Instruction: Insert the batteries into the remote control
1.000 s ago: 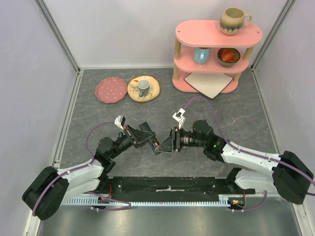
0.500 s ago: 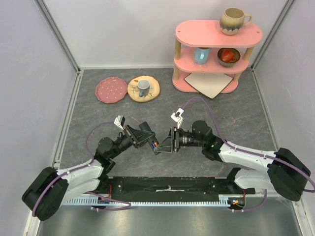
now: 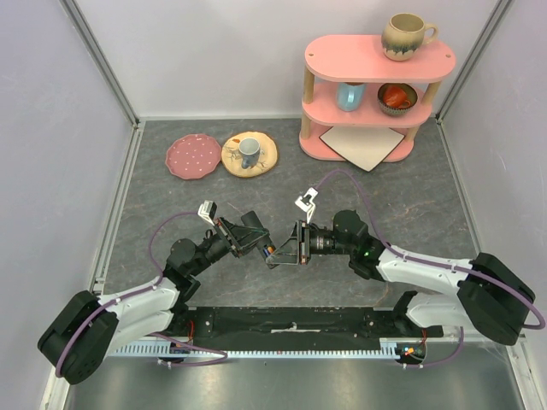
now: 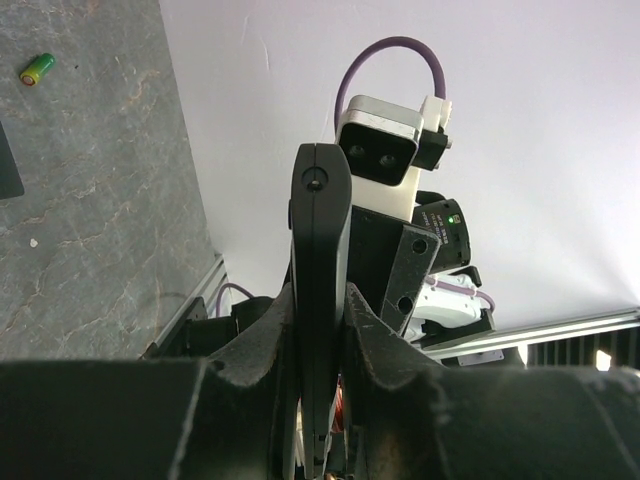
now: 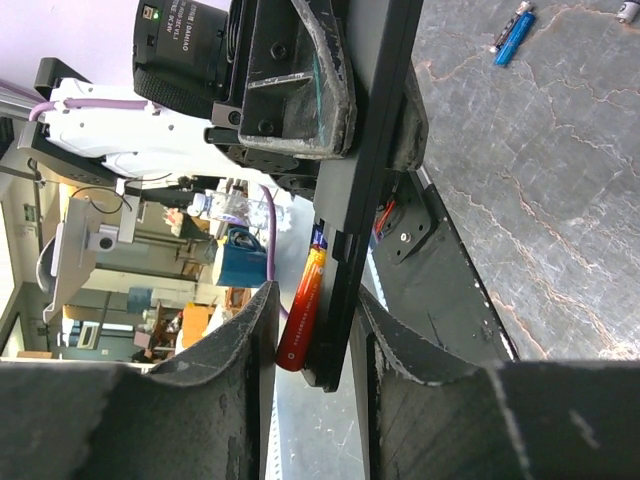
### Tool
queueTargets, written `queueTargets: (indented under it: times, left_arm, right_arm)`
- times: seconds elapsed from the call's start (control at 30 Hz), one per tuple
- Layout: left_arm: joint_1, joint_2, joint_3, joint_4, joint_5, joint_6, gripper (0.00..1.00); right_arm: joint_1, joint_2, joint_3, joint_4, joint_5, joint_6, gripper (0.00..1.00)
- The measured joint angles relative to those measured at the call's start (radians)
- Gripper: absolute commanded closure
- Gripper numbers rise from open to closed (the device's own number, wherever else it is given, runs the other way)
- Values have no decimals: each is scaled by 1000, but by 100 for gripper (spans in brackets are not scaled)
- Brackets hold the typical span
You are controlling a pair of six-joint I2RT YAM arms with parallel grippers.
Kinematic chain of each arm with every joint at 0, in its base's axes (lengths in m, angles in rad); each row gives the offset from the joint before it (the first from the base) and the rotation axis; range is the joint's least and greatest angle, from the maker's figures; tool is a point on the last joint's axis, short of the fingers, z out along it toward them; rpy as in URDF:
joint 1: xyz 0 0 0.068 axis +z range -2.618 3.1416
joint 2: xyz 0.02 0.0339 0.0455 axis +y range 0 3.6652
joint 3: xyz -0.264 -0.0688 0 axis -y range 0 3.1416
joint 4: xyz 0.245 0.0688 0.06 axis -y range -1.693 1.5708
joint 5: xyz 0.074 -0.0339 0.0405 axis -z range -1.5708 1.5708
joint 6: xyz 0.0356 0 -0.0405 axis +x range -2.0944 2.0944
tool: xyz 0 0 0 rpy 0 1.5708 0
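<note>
My left gripper (image 3: 265, 231) is shut on the black remote control (image 4: 320, 240) and holds it edge-on above the table; the fingers (image 4: 262, 340) press both its flat sides. My right gripper (image 3: 284, 254) faces it from the right. In the right wrist view its jaws (image 5: 315, 297) straddle the remote's (image 5: 372, 150) end and a red-orange battery (image 5: 305, 310) lying along the remote. The left finger (image 5: 250, 340) touches the battery. A blue battery (image 5: 514, 34) and a green battery (image 4: 37, 68) lie loose on the table.
A pink shelf (image 3: 376, 115) with mugs and a bowl stands at the back right, a white board (image 3: 363, 145) at its foot. Two plates, one (image 3: 193, 155) bare and one (image 3: 249, 154) with a cup, lie at the back left. A black flat piece (image 4: 8, 165) lies by the green battery.
My right gripper has edged slightly left toward the left gripper and the remote. The left arm has held still.
</note>
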Motion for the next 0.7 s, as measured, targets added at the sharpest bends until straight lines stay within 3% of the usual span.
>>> queueTargets:
  times: [0.47,0.57,0.6,0.7]
  left_arm:
    - [-6,-1,0,6,-1,2,98]
    - [-6,-1,0,6,0,4,98]
    - [-6,-2,0,6,0,5,98]
    - [-10,-2,0,2,5,7,98]
  right_arm:
    - [0,52,-8,71,-18,82,82]
    - [0,53,-8,72,-20,92,69]
    - [0,53,-8,72,-20,94,55]
    - [0,53,-7,74,-21,89,41]
